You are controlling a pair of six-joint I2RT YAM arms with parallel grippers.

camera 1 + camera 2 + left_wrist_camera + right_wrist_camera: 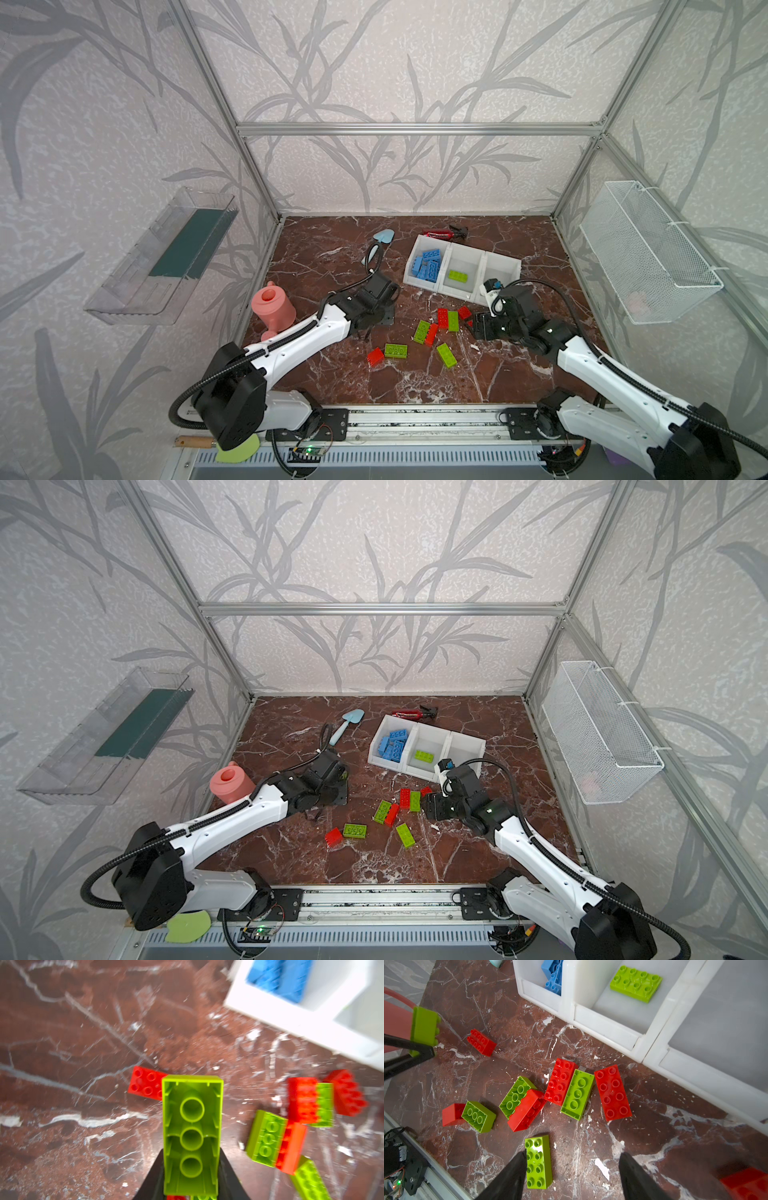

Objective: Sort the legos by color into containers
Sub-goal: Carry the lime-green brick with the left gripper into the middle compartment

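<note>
Slippage looms left of centre, where left gripper [191, 1153] clamps a lime green lego [192, 1122] by one end, so swinging toward the containers [457, 290] at centre-right could twist it loose; right gripper [572, 1153] hangs with jaws apart, empty.

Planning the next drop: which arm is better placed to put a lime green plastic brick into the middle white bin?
Left. The left gripper is shut on a lime green studded brick; the right gripper hangs open, holding nothing.
</note>
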